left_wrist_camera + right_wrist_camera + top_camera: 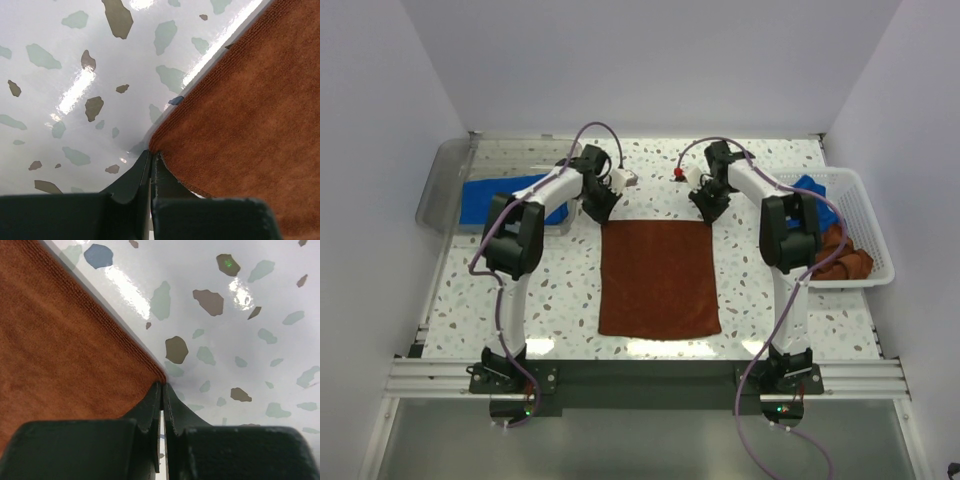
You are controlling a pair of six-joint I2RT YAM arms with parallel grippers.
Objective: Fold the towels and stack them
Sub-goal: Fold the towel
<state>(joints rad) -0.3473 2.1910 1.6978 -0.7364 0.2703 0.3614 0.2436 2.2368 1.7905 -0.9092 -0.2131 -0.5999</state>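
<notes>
A rust-brown towel (658,278) lies flat and spread out in the middle of the speckled table. My left gripper (603,212) is at its far left corner. In the left wrist view the gripper (151,154) is shut, with the corner of the towel (250,115) pinched at its tips. My right gripper (708,212) is at the far right corner. The right wrist view shows that gripper (163,385) shut on the corner of the towel (60,350) in the same way. Both corners rest low on the table.
A clear plastic tray (440,185) at the back left holds a folded blue towel (490,200). A white mesh basket (865,200) at the right holds a blue towel (810,187) and a rust-brown towel (845,262). White walls close in three sides.
</notes>
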